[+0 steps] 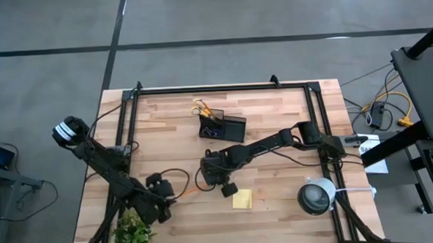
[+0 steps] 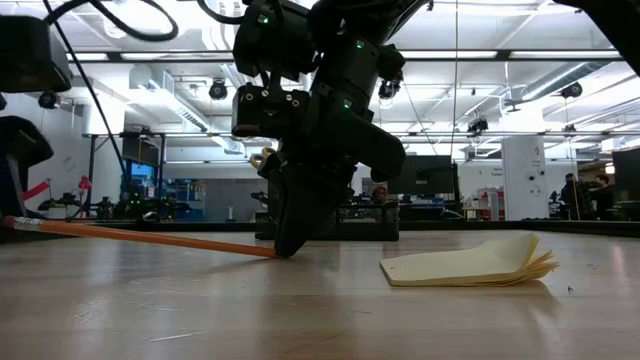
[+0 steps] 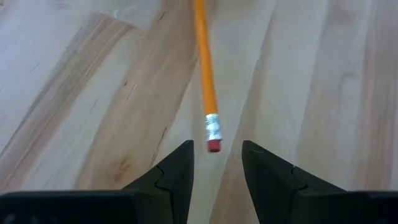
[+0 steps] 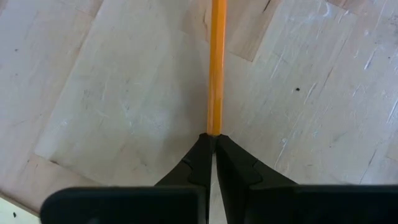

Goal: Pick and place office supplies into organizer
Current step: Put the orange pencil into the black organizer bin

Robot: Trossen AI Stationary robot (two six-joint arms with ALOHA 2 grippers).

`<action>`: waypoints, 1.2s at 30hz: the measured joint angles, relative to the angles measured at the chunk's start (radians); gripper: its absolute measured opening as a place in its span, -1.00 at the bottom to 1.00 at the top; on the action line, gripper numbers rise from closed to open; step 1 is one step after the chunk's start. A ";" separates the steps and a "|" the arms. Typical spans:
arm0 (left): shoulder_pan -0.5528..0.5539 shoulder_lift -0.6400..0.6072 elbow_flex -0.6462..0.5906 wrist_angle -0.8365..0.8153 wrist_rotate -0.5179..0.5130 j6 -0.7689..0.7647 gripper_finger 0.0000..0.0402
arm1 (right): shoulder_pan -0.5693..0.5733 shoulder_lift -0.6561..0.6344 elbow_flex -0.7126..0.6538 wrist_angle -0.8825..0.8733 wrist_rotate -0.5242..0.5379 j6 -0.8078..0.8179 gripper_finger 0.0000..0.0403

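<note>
An orange pencil (image 1: 192, 187) lies between my two grippers on the near middle of the table. My right gripper (image 1: 210, 177) is shut on its pointed end. My left gripper (image 3: 216, 149) is open; its fingertips stand on either side of the red eraser end (image 3: 213, 146) without touching it. The yellow sticky-note pad (image 2: 470, 265) lies flat on the table just right of my right gripper. The black organizer (image 1: 222, 127) stands farther back, with the yellow-handled scissors (image 1: 201, 107) upright in it. My right gripper pinches the pencil's end (image 4: 215, 130) opposite the eraser between its two fingertips (image 2: 285, 245). The fingers come from above, slanting down, and stand steeply across the pencil. The held end is down at the table, and the eraser end (image 2: 12, 222) stands slightly higher.
A small green plant (image 1: 133, 233) stands at the near left corner in front of my left arm. A round white-grey device (image 1: 316, 196) sits near the right edge. Bare wood (image 1: 274, 104) lies right of the organizer and along the far side.
</note>
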 joint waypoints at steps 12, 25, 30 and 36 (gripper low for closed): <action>0.058 0.019 0.003 0.012 0.012 0.001 -0.40 | 0.000 0.002 0.004 0.010 0.001 0.003 -0.96; 0.099 0.075 0.008 0.040 0.128 0.052 -0.53 | 0.000 0.003 0.006 0.012 0.002 0.003 -0.96; 0.100 0.074 0.009 0.045 0.123 0.052 -0.76 | 0.000 0.003 0.006 0.012 0.002 0.003 -0.96; 0.100 0.073 0.012 0.042 0.117 0.052 -0.94 | 0.000 0.003 0.006 0.012 0.002 0.003 -0.96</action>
